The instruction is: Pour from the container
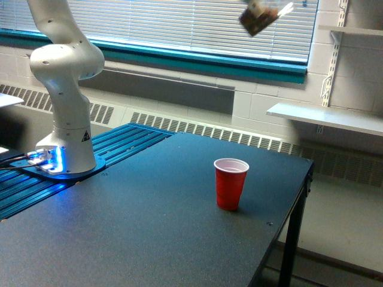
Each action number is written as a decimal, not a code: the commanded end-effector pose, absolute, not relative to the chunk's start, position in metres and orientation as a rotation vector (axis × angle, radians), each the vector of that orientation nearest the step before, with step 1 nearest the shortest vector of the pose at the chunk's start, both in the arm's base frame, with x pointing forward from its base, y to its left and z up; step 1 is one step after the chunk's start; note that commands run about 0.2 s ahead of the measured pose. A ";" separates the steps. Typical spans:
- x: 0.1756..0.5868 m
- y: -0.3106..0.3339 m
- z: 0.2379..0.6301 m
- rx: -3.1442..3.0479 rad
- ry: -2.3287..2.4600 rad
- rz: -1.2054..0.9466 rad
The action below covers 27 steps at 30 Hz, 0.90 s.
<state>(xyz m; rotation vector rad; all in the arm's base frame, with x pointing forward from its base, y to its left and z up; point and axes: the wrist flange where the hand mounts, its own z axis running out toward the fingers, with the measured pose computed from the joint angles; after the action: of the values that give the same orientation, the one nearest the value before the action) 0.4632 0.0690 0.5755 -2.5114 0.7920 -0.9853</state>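
arm (63,89): white, rounded joints | black triangle mark | base (51,160): blue-lit, cables attached

This looks like a robotics lab set up in an institutional room, a school or university building by its fittings. A white robot arm (63,89) stands bolted by its base to a blue slatted metal bench (114,146) with a blue status light glowing at its foot, beside a plain dark counter (137,239) bearing only a red cup (230,183). The walls are painted cinder block (353,66), with a long window covered by white blinds (197,24) over a teal sill (209,60), a radiator grille (197,127) running along the wall below, and bare white shelves (326,116) on slotted wall brackets.
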 end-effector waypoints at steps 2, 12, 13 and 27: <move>0.450 0.052 0.546 -2.566 0.797 -0.937; 0.448 0.036 0.516 -2.645 0.826 -0.874; 0.448 0.035 0.513 -2.650 0.830 -0.872; 0.438 0.021 0.459 -2.712 0.938 -0.776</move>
<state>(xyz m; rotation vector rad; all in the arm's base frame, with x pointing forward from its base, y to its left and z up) 0.4421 0.0264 0.4728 -2.7109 0.8726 -0.8125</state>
